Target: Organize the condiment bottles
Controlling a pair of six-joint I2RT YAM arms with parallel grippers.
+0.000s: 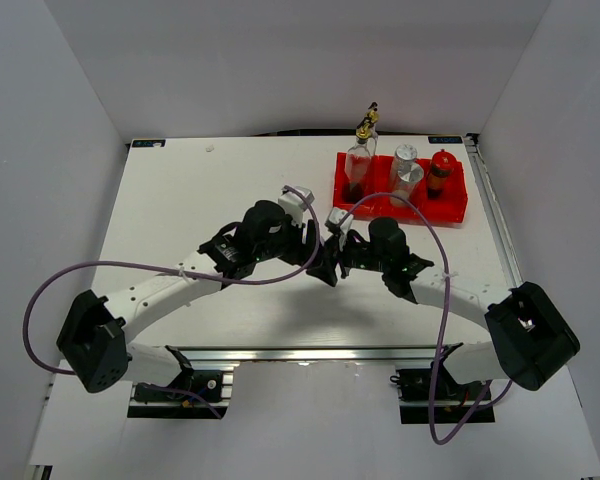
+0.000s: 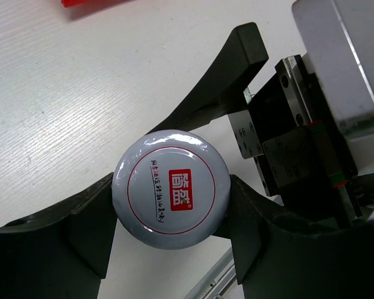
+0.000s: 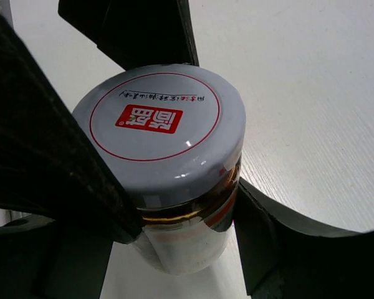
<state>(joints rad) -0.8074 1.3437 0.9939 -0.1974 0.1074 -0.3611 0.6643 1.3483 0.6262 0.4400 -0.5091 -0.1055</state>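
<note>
White table (image 1: 180, 190): red tray (image 1: 450, 212) at upper right, carrying bottles (image 1: 358, 168), shakers (image 1: 406, 172) and a red-lidded jar (image 1: 440, 172). At frame centre, left gripper (image 2: 171, 215) and right gripper (image 3: 181, 221) both clamp the silver-lidded jar (image 2: 171, 187), fingers pressed against its sides.

- 2 glass bottles with gold spouts: front bottle (image 1: 358, 170), back bottle (image 1: 371, 116)
- 2 silver-capped shakers: back shaker (image 1: 405, 155), front shaker (image 1: 407, 182)
- 1 red-lid jar (image 1: 441, 172)
- 1 silver-lid jar (image 2: 171, 189)
- 6 containers total
- 1 red tray (image 1: 450, 210)
- 2 arms: left arm (image 1: 160, 290), right arm (image 1: 460, 295)
- 2 pincers: left pincer (image 2: 171, 212), right pincer (image 3: 174, 205)
- 2 purple cables: left cable (image 1: 110, 264), right cable (image 1: 442, 300)
- 1 bench (image 1: 180, 200)
</note>
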